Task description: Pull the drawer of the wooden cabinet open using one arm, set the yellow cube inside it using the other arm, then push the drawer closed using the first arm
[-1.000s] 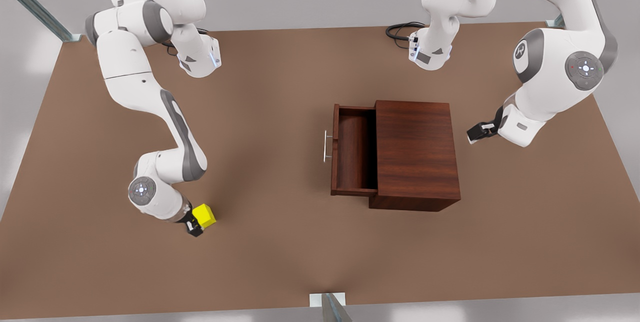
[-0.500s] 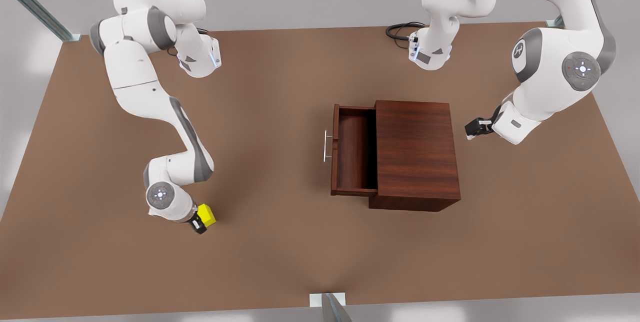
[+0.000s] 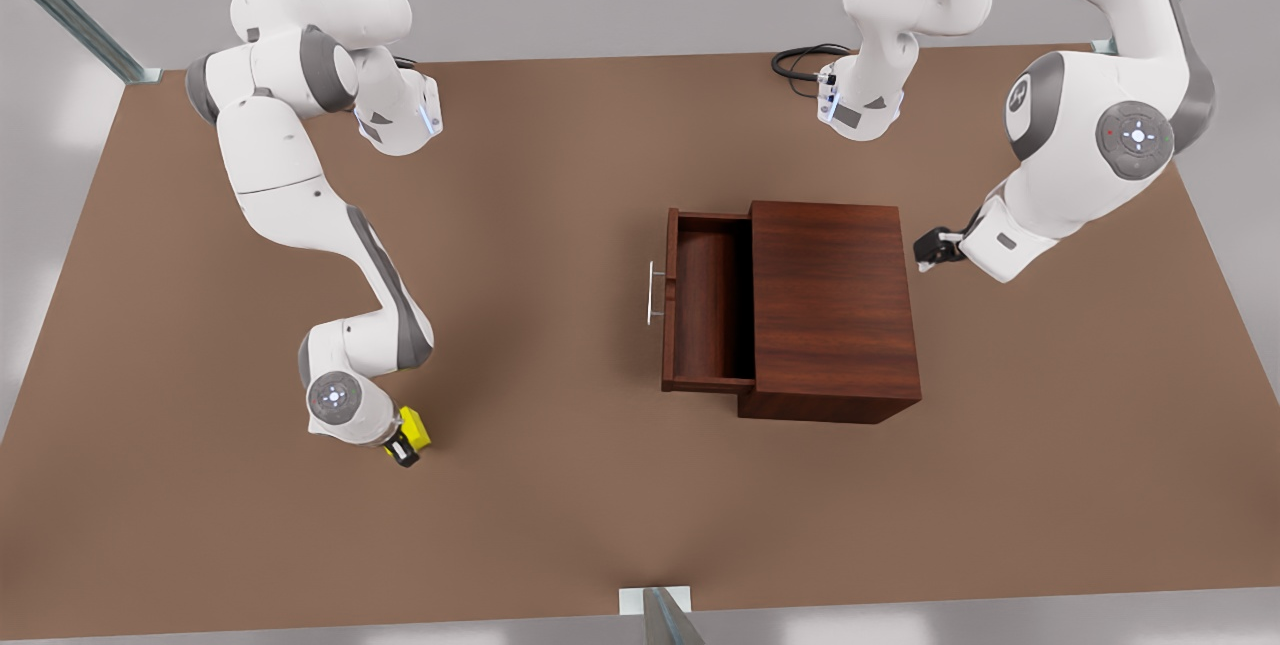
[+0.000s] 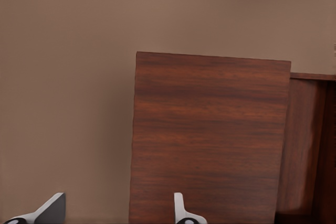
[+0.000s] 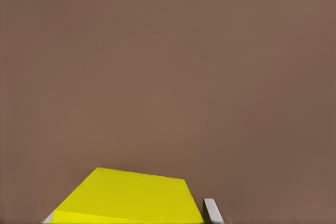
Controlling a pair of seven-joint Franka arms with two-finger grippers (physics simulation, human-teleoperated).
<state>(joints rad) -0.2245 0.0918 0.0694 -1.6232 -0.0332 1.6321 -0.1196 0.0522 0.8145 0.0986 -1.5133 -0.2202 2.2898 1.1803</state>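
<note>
A brown table (image 3: 560,485) carries a wooden cabinet (image 3: 835,310) at centre-right of the front view, its drawer (image 3: 705,300) pulled open toward the front view's left. At lower left, the right gripper (image 3: 403,444) has its fingers open around the yellow cube (image 3: 417,427), which sits at table level. The left gripper (image 3: 925,253), fingers (image 4: 181,209) spread and empty, hovers just beside the cabinet's upper right corner.

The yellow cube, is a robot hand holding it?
No. The right gripper has the cube between its open fingers; the left gripper is open, holding nothing.
</note>
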